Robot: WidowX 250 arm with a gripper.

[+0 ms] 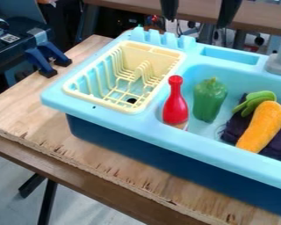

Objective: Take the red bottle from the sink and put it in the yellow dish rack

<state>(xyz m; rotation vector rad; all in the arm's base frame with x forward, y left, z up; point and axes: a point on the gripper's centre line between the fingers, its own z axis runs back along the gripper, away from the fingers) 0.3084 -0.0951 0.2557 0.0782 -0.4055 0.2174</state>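
At the top edge of the view, my gripper [198, 11] is open, its two black fingers wide apart with nothing between them. It hangs high over the back rim of the light blue toy sink [131, 132]. Inside the basin, a red bottle [175, 103] stands at the left, close to the front wall. A green pepper [210, 100] is just right of the bottle. Farther right, an orange carrot [262, 126] with a green top [255, 102] lies at a slant on a dark cloth [231, 127].
A pale yellow dish rack [163, 52] sits in the sink unit's left part. The grey faucet base [279, 65] rises at the back right. The unit stands on a wooden table [25, 112], with blue clamps [46, 57] at the upper left.
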